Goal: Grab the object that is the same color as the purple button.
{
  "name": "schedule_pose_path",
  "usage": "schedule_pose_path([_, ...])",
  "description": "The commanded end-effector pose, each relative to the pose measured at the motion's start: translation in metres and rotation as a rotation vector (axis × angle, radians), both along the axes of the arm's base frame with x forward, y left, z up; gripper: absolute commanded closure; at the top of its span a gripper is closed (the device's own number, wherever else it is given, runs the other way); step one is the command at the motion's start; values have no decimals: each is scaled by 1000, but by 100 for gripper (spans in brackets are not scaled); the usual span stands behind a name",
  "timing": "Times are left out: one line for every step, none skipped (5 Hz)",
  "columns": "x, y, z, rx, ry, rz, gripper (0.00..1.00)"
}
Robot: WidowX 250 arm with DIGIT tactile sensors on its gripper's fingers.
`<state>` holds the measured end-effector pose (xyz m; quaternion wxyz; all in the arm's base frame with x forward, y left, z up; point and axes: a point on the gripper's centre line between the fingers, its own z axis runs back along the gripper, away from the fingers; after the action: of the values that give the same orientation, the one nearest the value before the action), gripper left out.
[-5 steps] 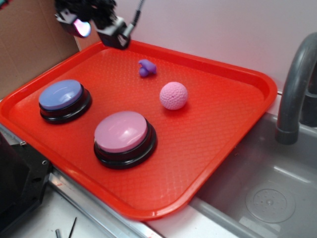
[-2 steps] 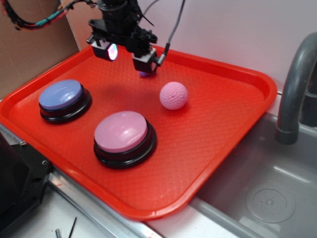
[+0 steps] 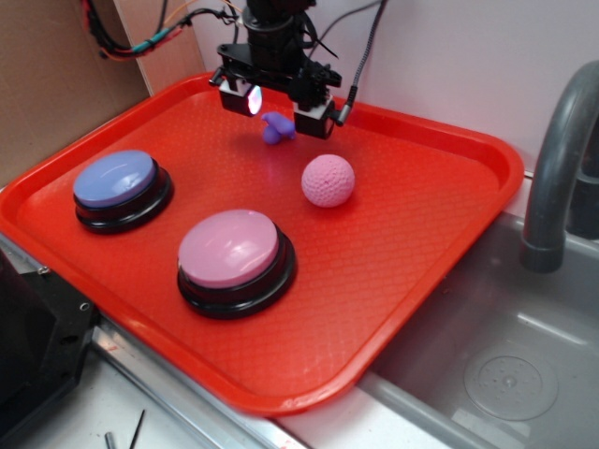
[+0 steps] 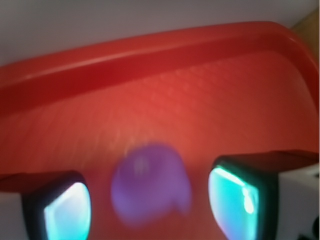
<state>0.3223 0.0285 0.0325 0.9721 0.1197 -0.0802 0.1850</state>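
Note:
The object [image 3: 276, 128], a tiny purple lumpy toy, lies at the back of the red tray [image 3: 440, 224]. My gripper [image 3: 278, 107] hangs open right over it, one finger on each side. In the wrist view the object [image 4: 150, 184] is a blurred purple blob between the two glowing fingertips [image 4: 235, 200], with a gap on both sides; the gripper [image 4: 152, 205] touches nothing. The purple button [image 3: 116, 180], periwinkle on a black base, sits at the tray's left.
A pink dimpled ball [image 3: 328, 180] rests just right of and in front of the object. A pink domed button [image 3: 230, 249] on a black base stands near the tray's front. A grey faucet [image 3: 562, 159] and sink [image 3: 505, 374] lie right; brown cardboard [image 3: 47, 75] stands left.
The gripper has travelled right from the tray's back left corner and come down so that its open fingers now straddle the purple object. Nothing else on the tray moved.

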Motion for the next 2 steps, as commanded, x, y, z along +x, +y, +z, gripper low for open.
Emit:
schedule_pose_path([17, 19, 3, -26, -25, 7, 0])
schedule_pose_path([10, 20, 2, -25, -11, 3, 0])
